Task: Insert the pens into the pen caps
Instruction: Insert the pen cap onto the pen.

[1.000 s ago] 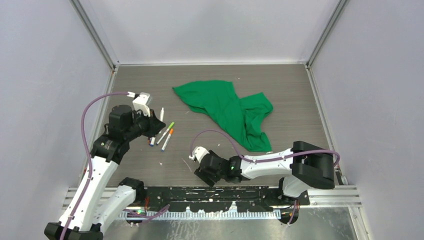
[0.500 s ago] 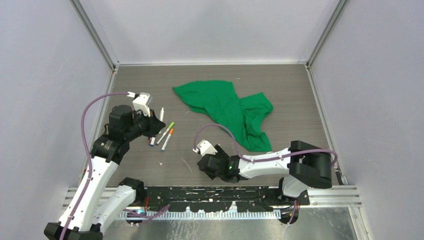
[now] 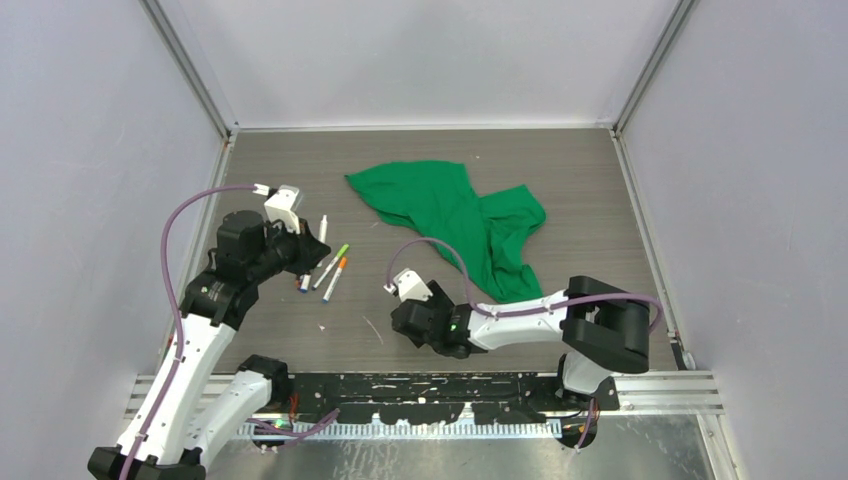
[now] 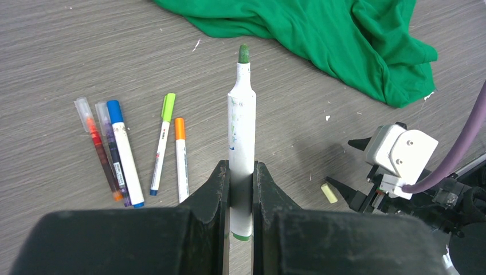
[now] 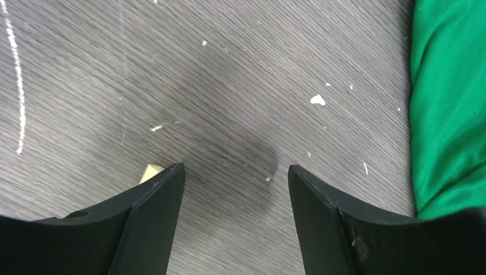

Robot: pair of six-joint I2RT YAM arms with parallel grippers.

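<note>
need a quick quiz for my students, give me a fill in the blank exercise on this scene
1. The left gripper is shut on a pen with a ____ tip.
2. The right gripper is ____ and holds nothing.
3. The other pens lie on the table nearer the ____ arm.

Missing words: green; open; left
</note>
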